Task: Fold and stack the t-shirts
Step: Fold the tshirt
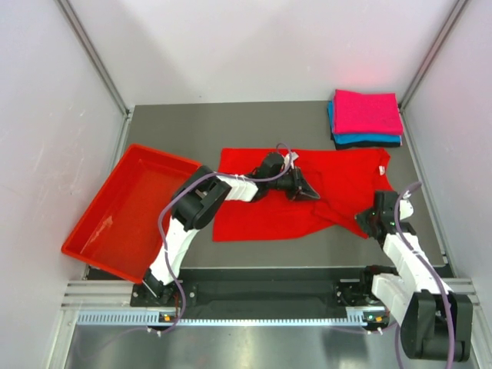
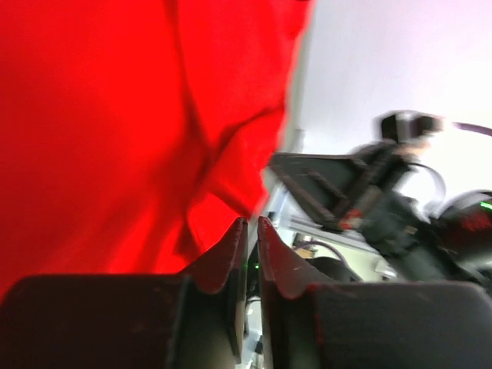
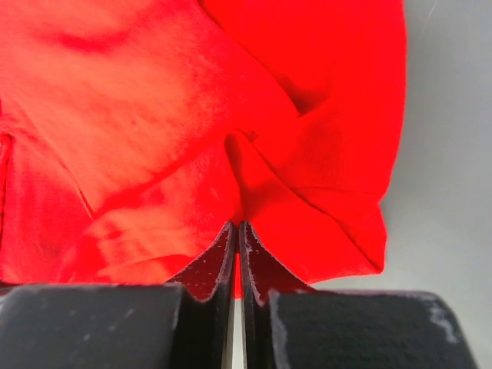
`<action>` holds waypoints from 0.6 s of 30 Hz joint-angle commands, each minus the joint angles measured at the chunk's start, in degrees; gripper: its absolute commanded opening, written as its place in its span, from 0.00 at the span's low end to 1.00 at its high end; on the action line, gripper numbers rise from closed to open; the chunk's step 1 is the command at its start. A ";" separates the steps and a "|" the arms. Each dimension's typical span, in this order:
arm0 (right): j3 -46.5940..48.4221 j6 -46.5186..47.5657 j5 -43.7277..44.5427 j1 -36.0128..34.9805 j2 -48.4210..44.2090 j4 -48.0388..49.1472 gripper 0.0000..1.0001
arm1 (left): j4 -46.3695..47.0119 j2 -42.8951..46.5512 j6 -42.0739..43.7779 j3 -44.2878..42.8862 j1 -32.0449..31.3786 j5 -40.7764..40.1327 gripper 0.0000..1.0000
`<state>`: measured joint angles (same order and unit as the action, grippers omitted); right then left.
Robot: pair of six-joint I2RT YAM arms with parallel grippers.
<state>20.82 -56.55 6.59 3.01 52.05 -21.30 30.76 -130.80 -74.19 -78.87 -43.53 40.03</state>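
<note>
Just nearside of the folded stack (image 1: 367, 117), the red shirt (image 1: 261, 211) lies spread, long axis left to right. Clamped on cloth at its stack-side end, the right gripper (image 1: 363, 221) is nearer; the left gripper (image 1: 310, 190) (jaws barely parted, empty) hangs over the middle.

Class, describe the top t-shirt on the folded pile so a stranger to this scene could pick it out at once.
Find the dark table and look to its far right corner, where folded shirts are stacked. The magenta-pink t-shirt lies on top, directly over a teal-blue t-shirt. Unlike the red t-shirt spread out mid-table, it is folded into a neat rectangle.
</note>
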 commanded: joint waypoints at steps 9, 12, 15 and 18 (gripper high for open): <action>9.85 9.78 5.97 -0.19 -9.33 -10.68 0.00 | -35.14 19.43 27.33 1.96 1.34 -12.50 0.24; 11.96 12.68 7.03 0.07 -11.44 -14.64 0.00 | -43.40 26.37 33.31 5.82 1.95 -19.33 0.24; 14.07 15.32 7.73 0.42 -14.51 -18.86 0.00 | -51.74 34.28 37.62 10.31 2.22 -25.68 0.25; 15.39 16.91 6.60 0.69 -16.19 -21.15 0.00 | -59.05 40.87 39.04 14.26 2.48 -33.16 0.25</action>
<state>32.91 -43.66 12.40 3.29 37.69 -37.87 -16.51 -94.87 -40.73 -67.85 -41.32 16.58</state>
